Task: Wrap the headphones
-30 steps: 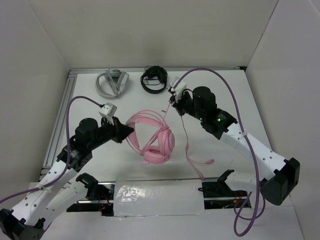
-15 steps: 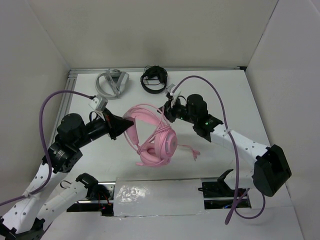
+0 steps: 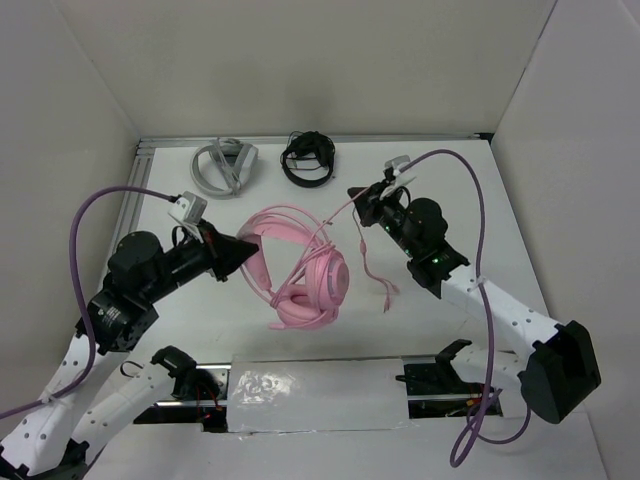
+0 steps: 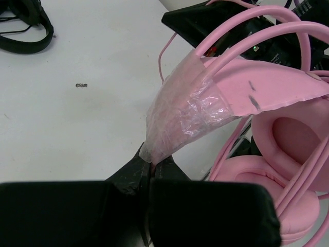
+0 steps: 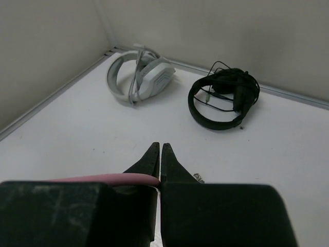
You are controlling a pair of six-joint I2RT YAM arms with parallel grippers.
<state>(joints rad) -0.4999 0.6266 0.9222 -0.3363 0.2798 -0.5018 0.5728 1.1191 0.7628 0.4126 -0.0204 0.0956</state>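
Left gripper [image 4: 150, 167]: jaws pressed together on the clear film [image 4: 180, 110] covering the middle of the headband [image 4: 267, 95] of the pink headphones [image 3: 310, 280], which are held up above mid-table, tilted up between both arms. Right gripper [image 5: 160, 154]: jaws pinched on the pink cable [image 5: 103, 179]; the free length hangs toward the table. Recommended: use the left grip as a firm anchor, lead the cable around the headband under light tension, and avoid snagging the earcups [image 4: 288, 139].
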